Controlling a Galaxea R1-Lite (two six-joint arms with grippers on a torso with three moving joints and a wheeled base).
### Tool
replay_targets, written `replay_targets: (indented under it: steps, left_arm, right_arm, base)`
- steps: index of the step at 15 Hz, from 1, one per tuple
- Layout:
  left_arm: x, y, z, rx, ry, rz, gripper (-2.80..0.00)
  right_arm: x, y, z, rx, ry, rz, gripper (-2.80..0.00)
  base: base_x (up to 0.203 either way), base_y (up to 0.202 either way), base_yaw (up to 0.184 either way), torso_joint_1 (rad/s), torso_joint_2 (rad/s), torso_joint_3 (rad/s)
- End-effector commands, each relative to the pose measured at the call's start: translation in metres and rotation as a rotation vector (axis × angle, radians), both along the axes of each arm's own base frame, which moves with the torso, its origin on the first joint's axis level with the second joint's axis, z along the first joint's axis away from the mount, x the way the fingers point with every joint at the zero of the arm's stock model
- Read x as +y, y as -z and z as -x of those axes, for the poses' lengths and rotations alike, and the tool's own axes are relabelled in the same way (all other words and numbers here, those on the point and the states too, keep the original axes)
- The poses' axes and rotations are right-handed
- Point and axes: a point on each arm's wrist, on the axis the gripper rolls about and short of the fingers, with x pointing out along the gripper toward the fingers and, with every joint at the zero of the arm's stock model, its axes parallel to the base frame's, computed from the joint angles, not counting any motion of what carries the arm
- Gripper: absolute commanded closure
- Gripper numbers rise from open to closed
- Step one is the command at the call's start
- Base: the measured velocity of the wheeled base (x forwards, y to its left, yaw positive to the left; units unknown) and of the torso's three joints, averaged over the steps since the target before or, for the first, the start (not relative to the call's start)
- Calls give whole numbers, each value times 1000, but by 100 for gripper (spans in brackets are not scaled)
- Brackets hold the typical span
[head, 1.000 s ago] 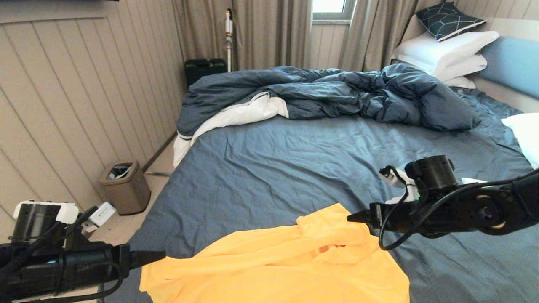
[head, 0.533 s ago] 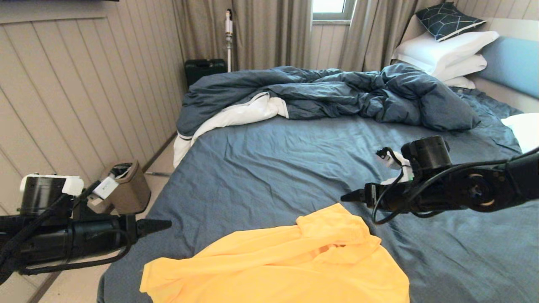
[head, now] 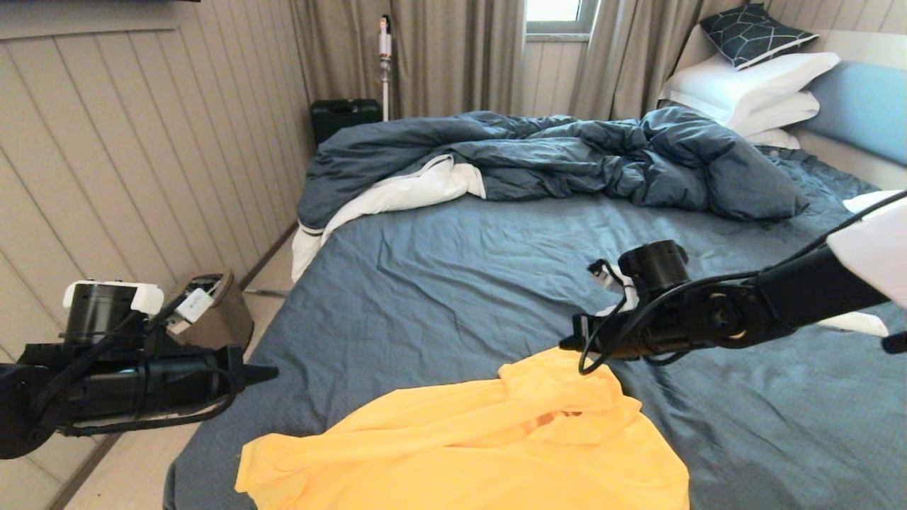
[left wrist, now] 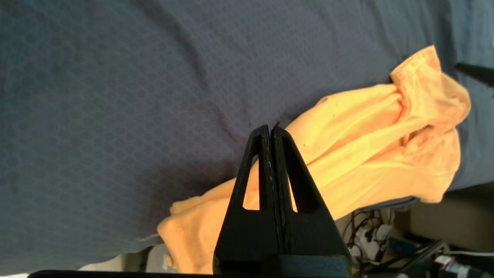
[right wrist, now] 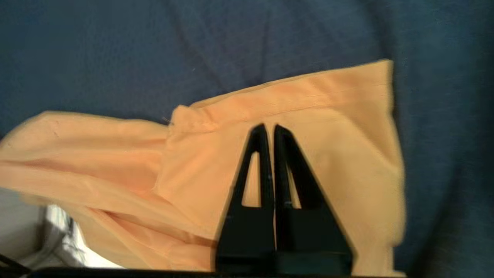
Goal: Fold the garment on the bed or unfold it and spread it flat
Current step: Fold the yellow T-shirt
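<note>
Both end effectors closed and empty over the T-shirt

Your left end effector (head: 268, 370) and right end effector (head: 567, 345) hover pressed together, gripping nothing; the crumpled yellow-orange T-shirt (head: 468, 446) lies at the bed's (head: 453, 283) near edge. Part the fingers before descending, then pinch one fabric layer at opposite corners.

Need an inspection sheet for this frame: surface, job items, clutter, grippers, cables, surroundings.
Surface: bed, wrinkled blue sheet.
Job's things: yellow T-shirt crumpled at the near edge.
Clutter: dark duvet bunched at the far side; pillows by the headboard.
Grippers: left gripper shut, empty, off the shirt's left; right gripper shut, empty, at the shirt's far fold.
Cables: loop under the right wrist.
Surroundings: bin, curtains, panelled wall.
</note>
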Motion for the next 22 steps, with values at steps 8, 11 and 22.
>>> replay_targets:
  steps: [8,11,22]
  left_arm:
    - [-1,4,-3,16,2,2,0]
    - [-1,4,-4,17,2,2,0]
    - [-1,8,-5,31,4,3,0]
  right_arm:
    - [29,30,-5,46,-28,80,-280]
    - [27,29,-7,41,-21,82,-280]
    - [42,42,-6,60,-49,113,0]
  base:
    - [0,0,0,0,0,0]
    - [0,0,0,0,0,0]
    - [0,0,0,0,0,0]
